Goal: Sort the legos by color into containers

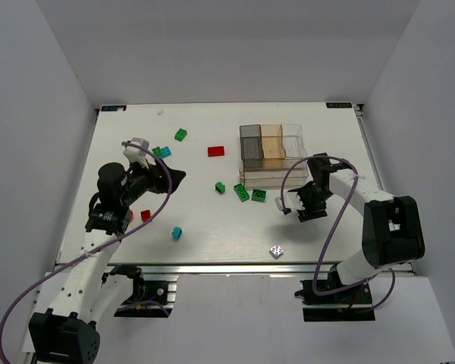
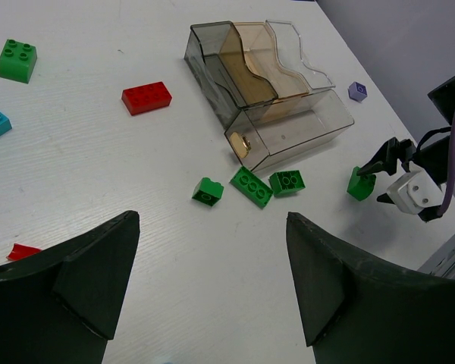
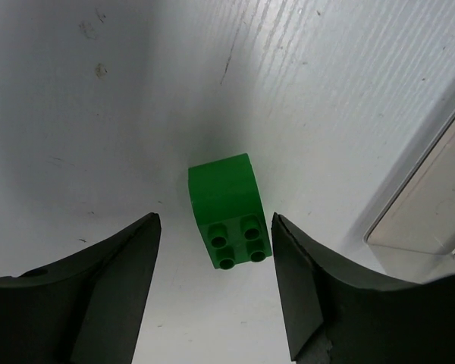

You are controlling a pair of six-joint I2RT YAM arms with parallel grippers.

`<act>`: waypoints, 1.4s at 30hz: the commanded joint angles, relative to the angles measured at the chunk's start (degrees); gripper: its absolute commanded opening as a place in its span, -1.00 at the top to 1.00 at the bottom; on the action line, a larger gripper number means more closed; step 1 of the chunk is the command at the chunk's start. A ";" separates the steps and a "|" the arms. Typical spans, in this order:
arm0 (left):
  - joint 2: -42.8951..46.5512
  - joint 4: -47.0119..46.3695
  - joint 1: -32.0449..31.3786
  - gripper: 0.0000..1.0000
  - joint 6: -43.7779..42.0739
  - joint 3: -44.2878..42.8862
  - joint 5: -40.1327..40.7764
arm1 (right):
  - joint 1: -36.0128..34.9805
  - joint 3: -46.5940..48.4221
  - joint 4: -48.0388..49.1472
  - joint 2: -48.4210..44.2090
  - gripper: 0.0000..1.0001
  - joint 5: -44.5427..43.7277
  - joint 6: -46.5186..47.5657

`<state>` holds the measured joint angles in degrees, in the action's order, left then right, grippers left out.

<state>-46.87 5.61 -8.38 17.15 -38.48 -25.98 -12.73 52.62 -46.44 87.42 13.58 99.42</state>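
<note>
A green lego (image 3: 227,208) lies on the table between the fingers of my right gripper (image 3: 216,220). The jaws are open: the right finger is almost at the brick and the left finger is still apart from it. From the left wrist view, that brick (image 2: 360,183) sits in front of the containers (image 2: 265,83), a tray with smoky, tan and clear compartments. My left gripper (image 2: 212,218) hovers open and empty over bare table at the left. Three green legos (image 1: 241,192) lie near the tray. A red lego (image 1: 216,151) and a cyan lego (image 1: 177,233) lie apart.
More bricks lie at the left: a green one (image 1: 181,134), a cyan one (image 1: 164,152) and a red one (image 1: 145,215). A small lilac piece (image 1: 276,250) sits near the front edge. The tray (image 1: 271,152) stands just behind my right gripper (image 1: 287,206).
</note>
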 commanded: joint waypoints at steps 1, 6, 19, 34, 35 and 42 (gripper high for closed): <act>0.47 0.02 -0.14 -0.75 -0.71 -1.25 -0.04 | 0.25 -0.24 1.96 0.47 -0.31 -1.54 -0.18; 0.29 0.02 -0.14 -0.76 -0.80 -1.16 -0.30 | 0.34 0.38 1.44 0.65 0.10 -1.46 -0.71; 1.43 -11.29 -0.14 -0.74 1.21 2.09 -15.85 | 0.78 12.49 -6.64 -2.78 1.00 20.11 -23.27; -5.16 -32.76 -7.96 -0.61 17.22 5.79 -17.19 | -1.15 11.64 41.64 -7.70 1.00 54.87 -101.91; -5.16 -33.29 -9.18 -0.64 17.31 5.87 -15.79 | -1.24 9.45 48.21 -8.22 1.00 55.40 -106.92; -9.72 -42.95 -15.16 -0.76 20.03 5.96 -13.40 | -2.91 1.10 92.96 -7.26 1.00 58.66 -147.18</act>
<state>-54.65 -30.96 -21.15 35.27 -31.35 -41.25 -14.83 56.14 17.12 80.64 67.83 -23.83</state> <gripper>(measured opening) 0.871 0.408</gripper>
